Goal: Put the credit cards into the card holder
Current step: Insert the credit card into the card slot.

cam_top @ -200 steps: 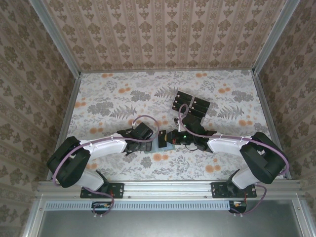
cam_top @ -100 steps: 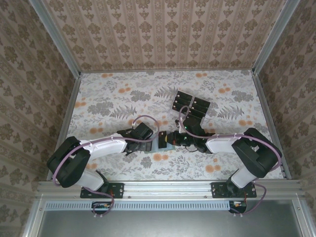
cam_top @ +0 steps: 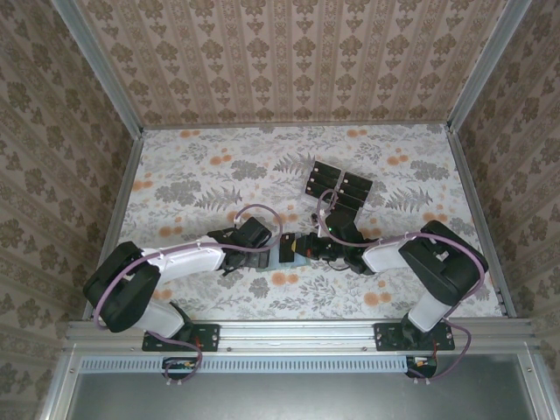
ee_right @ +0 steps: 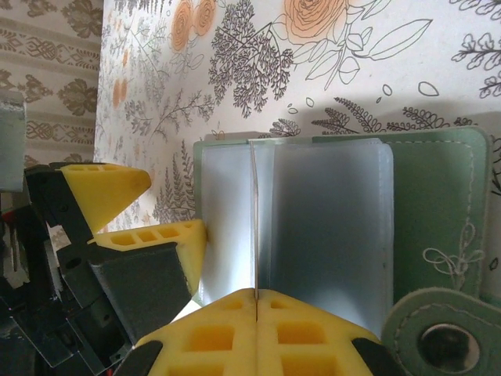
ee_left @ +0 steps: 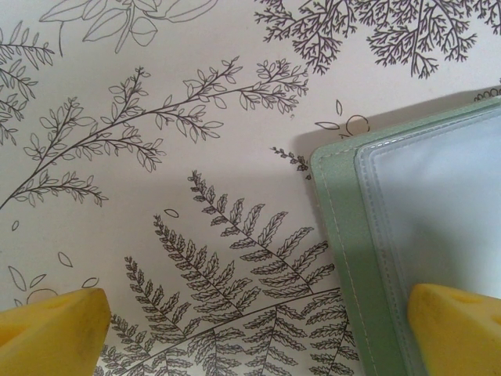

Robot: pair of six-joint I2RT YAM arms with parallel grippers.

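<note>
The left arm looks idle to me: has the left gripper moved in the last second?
No. The left gripper stays put beside the orange flower print, at the card holder.

My left arm (cam_top: 179, 259) and right arm (cam_top: 392, 255) look alike: pale grey-white shell links between bulky black joint housings, each bolted to a black base plate (cam_top: 194, 336). A thin lilac cable (cam_top: 259, 206) loops along each one. On the wrist cameras, the fingers (ee_right: 258, 333) are bright yellow plastic wedges with rectangular moulded pockets, mounted on angular black bodies.
</note>
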